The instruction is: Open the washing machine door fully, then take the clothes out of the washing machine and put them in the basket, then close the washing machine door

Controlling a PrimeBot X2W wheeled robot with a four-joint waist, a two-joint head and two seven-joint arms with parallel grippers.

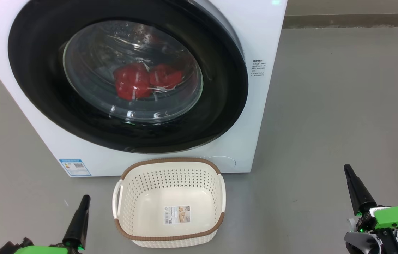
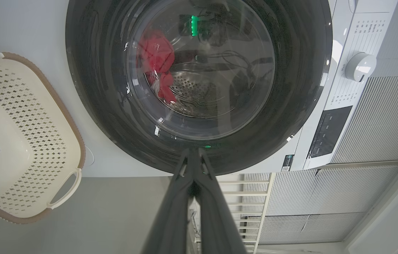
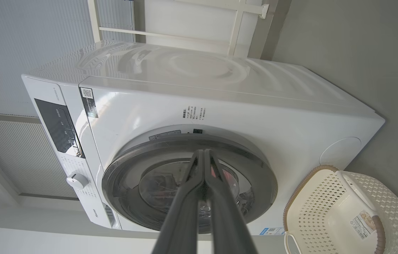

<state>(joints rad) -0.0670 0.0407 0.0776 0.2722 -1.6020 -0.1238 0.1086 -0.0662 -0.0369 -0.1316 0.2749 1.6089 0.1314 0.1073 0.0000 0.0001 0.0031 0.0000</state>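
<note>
Basket [image 1: 170, 181] sits between left claw [image 1: 85, 197] and right claw [image 1: 346, 167], touching neither.

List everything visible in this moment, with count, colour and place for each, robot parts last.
washing machine: one, white, on the grey floor
washing machine door: one, glossy black rim with clear glass, looks shut on the machine's front
clothes: one bundle, number of pieces unclear, red, inside the drum behind the glass
basket: one, cream with brown rim, on the floor in front of the machine, nothing in it but a paper sticker
blue label: one, low on the machine's front
dial: one, white, on the control panel
left gripper: one, dark fingers, shut, left of the basket
right gripper: one, dark fingers, shut, right of the basket
</note>
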